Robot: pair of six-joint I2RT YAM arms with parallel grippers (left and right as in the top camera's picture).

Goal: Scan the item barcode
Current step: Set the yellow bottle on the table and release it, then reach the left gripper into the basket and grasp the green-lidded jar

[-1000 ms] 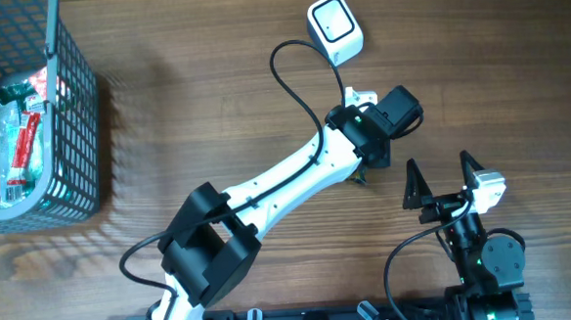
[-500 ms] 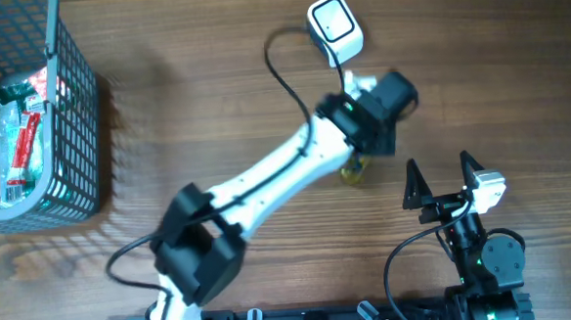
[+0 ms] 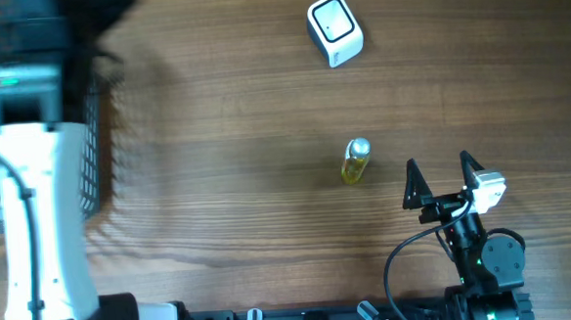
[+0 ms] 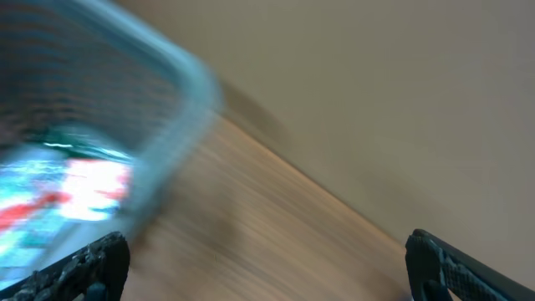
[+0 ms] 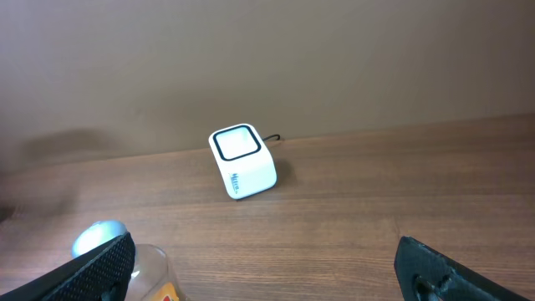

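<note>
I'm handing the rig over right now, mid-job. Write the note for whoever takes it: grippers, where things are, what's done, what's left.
Left gripper: open, empty, beside the basket; its view is blurred.
Right gripper: open, empty, at the near side of the table.
Bottle: standing on the table between the scanner and the right gripper, nothing holding it.
Done: the pictures do not show whether the bottle was scanned.
Left: a packet in the basket probably needs scanning.

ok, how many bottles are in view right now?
1. A yellow bottle with a silver cap stands on the table, just left of the right gripper, well short of the scanner. The basket is blurred and mostly covered by the left arm, so more could be hidden inside.
</note>
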